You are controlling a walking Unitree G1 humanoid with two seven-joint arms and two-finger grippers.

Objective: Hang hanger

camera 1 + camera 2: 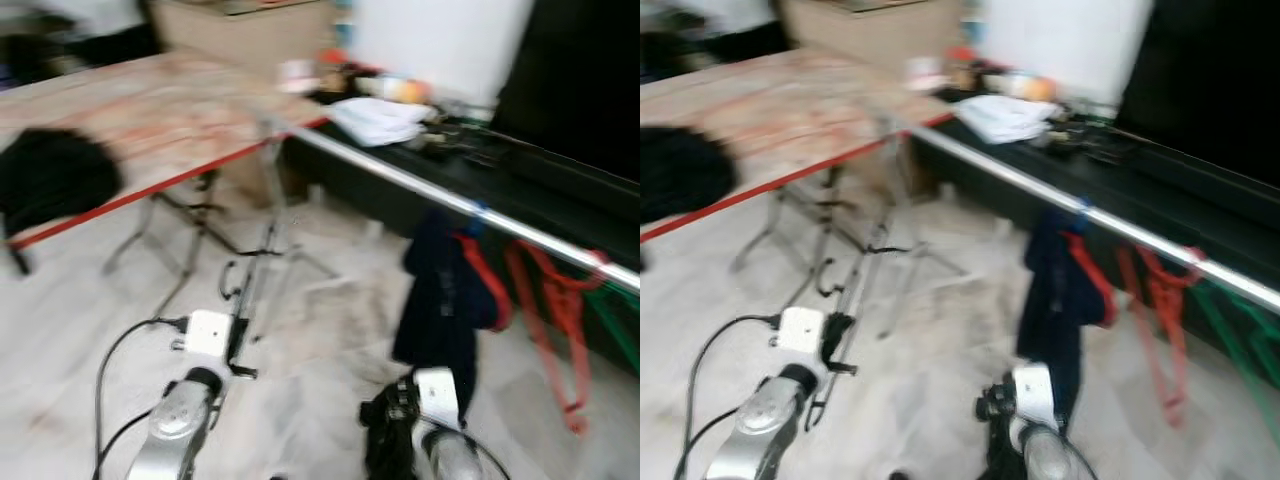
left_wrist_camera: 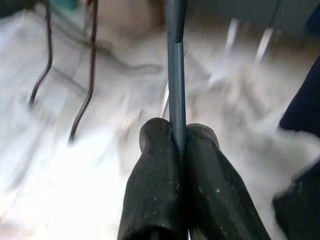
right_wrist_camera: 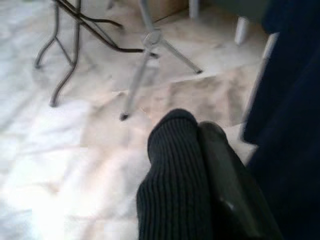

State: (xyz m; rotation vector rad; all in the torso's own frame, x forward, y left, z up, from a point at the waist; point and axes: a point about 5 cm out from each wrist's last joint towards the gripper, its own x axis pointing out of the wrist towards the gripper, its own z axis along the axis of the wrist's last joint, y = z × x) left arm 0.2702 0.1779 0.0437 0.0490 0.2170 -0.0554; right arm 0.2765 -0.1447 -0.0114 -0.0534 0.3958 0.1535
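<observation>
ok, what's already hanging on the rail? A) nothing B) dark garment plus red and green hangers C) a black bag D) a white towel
B: a dark garment hangs from the rail, with red hangers and a green hanger beside it toward the robot's right.

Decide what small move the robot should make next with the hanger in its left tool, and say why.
Probably lift the left tool up and forward toward the silver rail. The tool is shut on the hanger by its thin bar, well above the floor, while the rail runs higher and ahead, with a bare stretch to the left of the dark garment hanging there.
</observation>
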